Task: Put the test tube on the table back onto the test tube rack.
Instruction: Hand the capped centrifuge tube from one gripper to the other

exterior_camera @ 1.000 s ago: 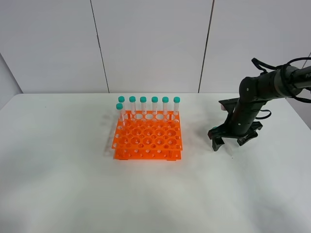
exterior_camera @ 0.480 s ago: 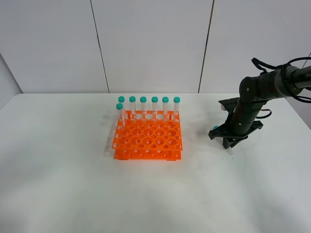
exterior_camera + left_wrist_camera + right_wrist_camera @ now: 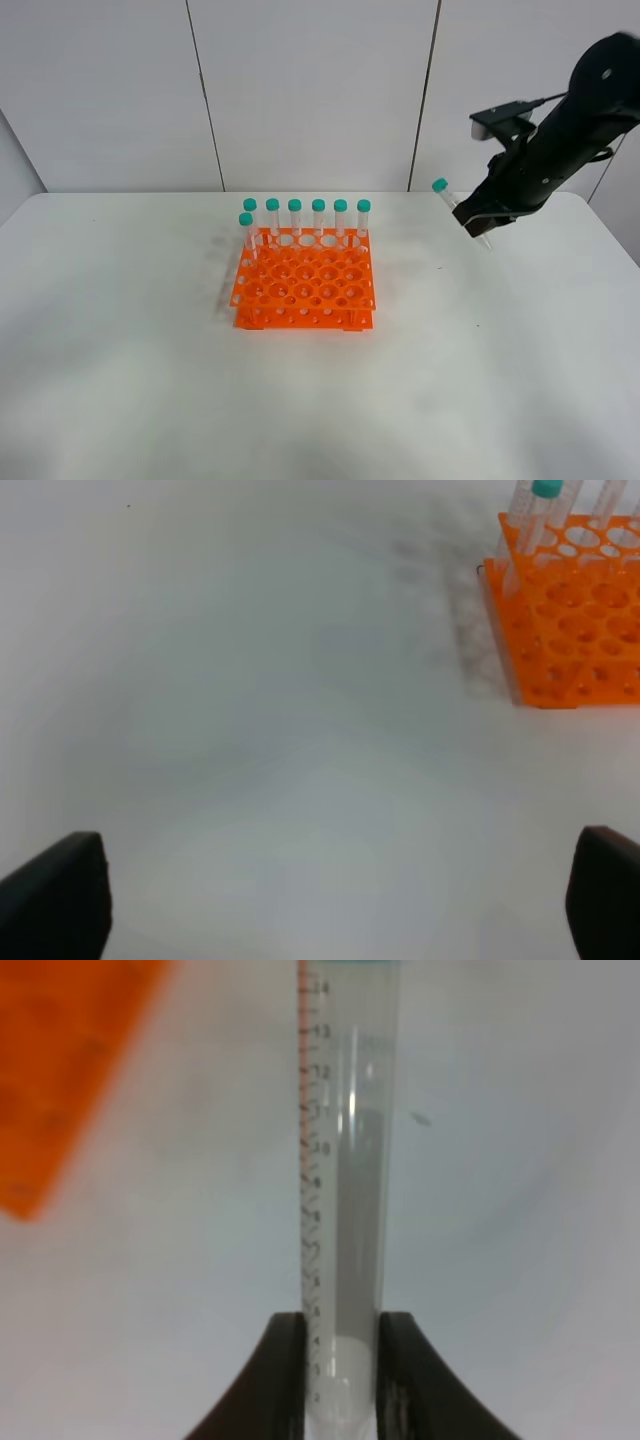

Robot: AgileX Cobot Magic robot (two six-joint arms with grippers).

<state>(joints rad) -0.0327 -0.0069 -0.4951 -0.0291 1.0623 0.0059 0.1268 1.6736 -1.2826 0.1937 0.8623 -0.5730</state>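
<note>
1. The test tube (image 3: 448, 198) is off the table (image 3: 120, 350)! A second ago the right gripper (image 3: 478, 222) was down at the tabletop, to the right of the test tube rack (image 3: 305, 285). Now it is raised high, and the tube has gone up with it.
2. The tube is in the air over the right rear part of the table. It is well apart from the rack and off to the rack's right.
3. It sits tilted: the teal cap is the higher end and points toward the rack, while the pointed tip slants down and away.
4. The right gripper's jaws are pinching the tube. In the right wrist view the two black jaws press on the clear body near its conical end, and the printed scale runs away from them.
5. The rack has not shifted. Seven other tubes (image 3: 318, 215) stand upright in it, six along the back row and one just in front at the left end.
6. The left gripper (image 3: 330, 900) has its jaws spread wide. Its wrist view shows only the two dark tips at opposite edges, with bare white table between them and a corner of the rack ahead.
</note>
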